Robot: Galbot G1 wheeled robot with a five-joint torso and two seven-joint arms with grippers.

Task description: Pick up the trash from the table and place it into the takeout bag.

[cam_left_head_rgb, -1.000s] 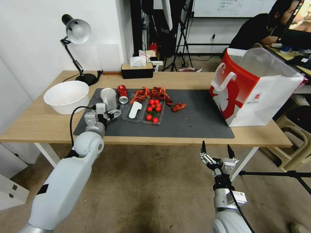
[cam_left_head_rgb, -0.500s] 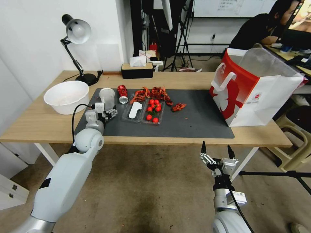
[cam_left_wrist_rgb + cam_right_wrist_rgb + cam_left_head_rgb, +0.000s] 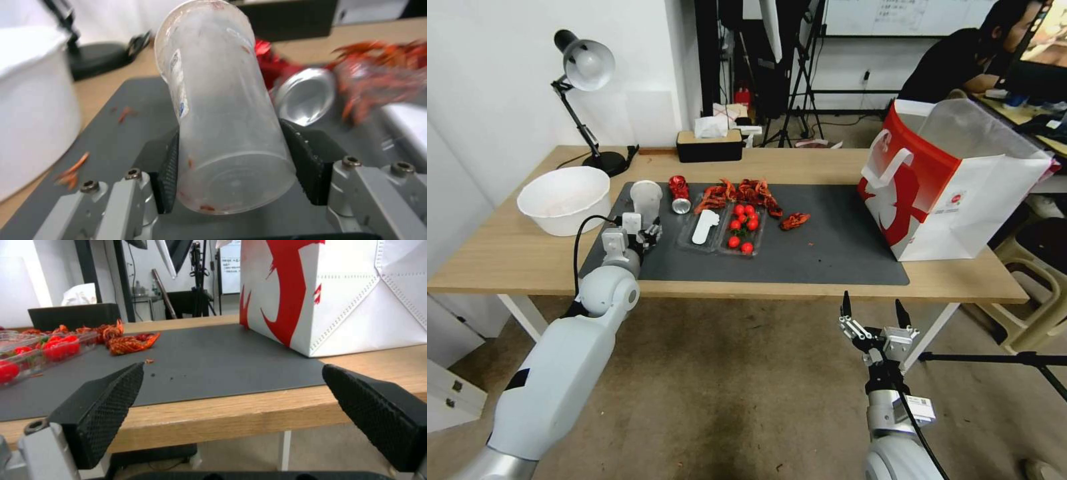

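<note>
L gripper (image 3: 229, 173) clamps the clear plastic cup (image 3: 222, 110) near its base, at the dark mat's (image 3: 827, 257) left end, crushed red can (image 3: 679, 193) just beside. R gripper (image 3: 872, 312) hangs spread wide below the table (image 3: 507, 257) front edge; takeout bag (image 3: 954, 187) stands at mat's right end, bare mat between.

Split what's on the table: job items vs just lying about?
Job:
- clear plastic cup, between the left pincer's pads
- crushed red can
- takeout bag
- right pincer, open, below the table edge

Lying about:
- white bowl
- desk lamp
- tissue box
</note>
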